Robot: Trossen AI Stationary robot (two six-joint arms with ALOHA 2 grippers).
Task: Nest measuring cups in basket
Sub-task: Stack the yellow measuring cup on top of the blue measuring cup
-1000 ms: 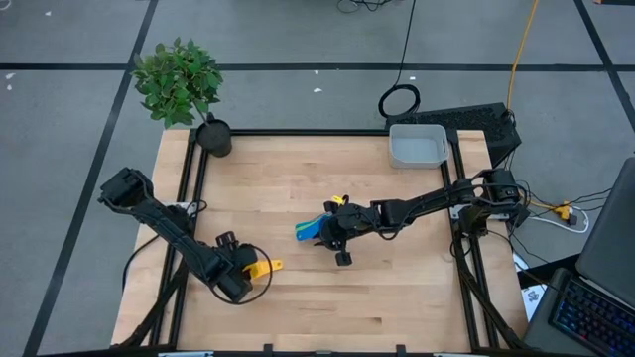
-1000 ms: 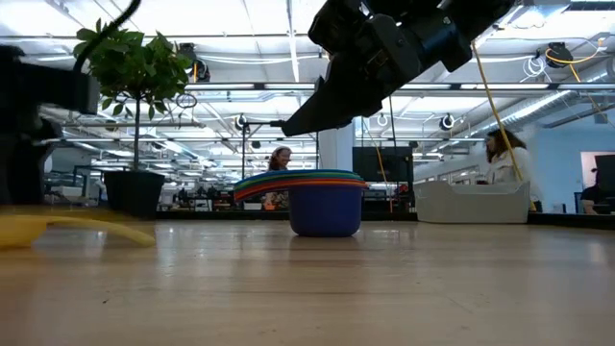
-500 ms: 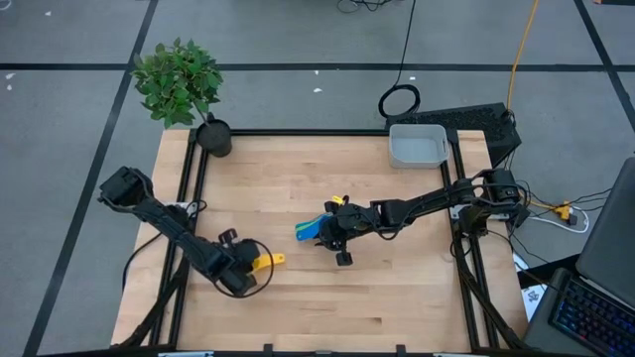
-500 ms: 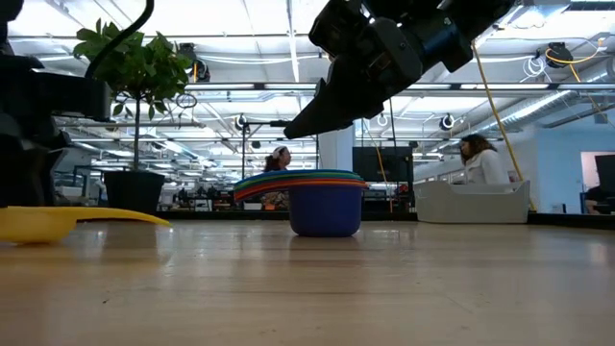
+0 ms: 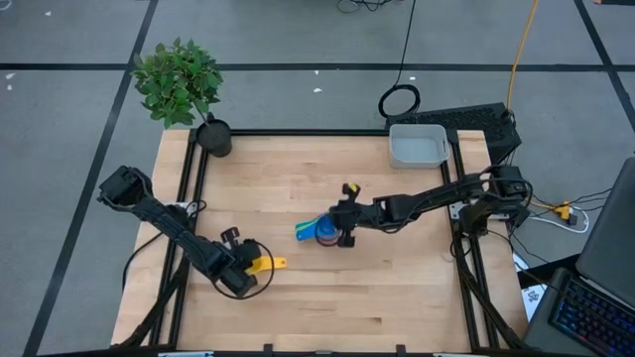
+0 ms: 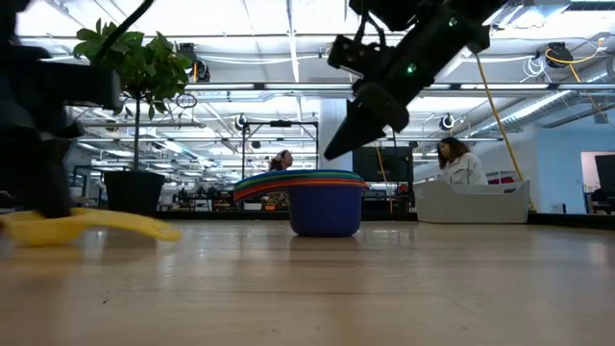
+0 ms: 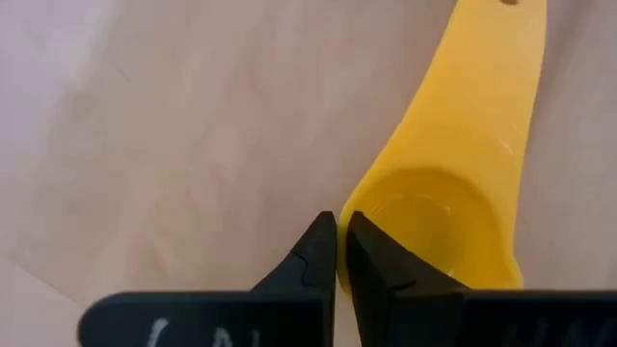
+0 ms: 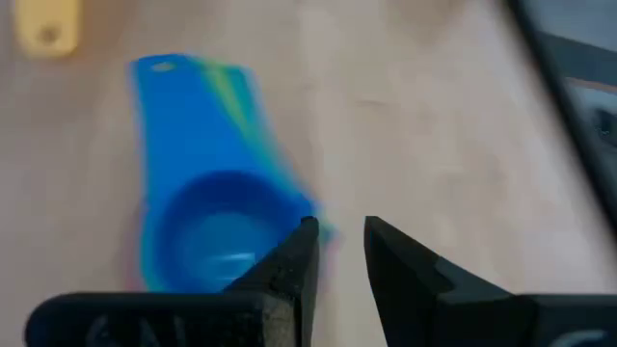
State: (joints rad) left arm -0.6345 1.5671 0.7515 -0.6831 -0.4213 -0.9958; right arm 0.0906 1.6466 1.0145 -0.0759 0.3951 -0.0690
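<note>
The wooden table (image 5: 377, 297) is seen from above with both arms reaching in over it. The basket (image 5: 417, 145) is found at the far right corner, well apart from the right gripper (image 5: 344, 236) and farther still from the left gripper (image 5: 248, 268); nothing can be made out inside it, so the final placing is judged not yet done.

A nested stack of measuring cups (image 5: 317, 230) is set near the table's middle, just beside the right gripper. In the low view the stack (image 6: 317, 202) is shown as a dark blue bowl with several coloured rims layered on top, and the right gripper (image 6: 346, 144) is held above it and to one side. In the right wrist view the blue cup (image 8: 207, 226) lies just beside the fingertips, which are parted narrowly with nothing between them.

The yellow cup (image 5: 264, 265) is kept apart from the stack, at the left gripper. In the left wrist view the two fingertips are drawn nearly together on the rim of the yellow cup (image 7: 453, 193), so a pinch on its edge is judged to be made.

Most cups appear nested; the yellow one is left to be added, and the whole stack is still to be carried to the basket
</note>
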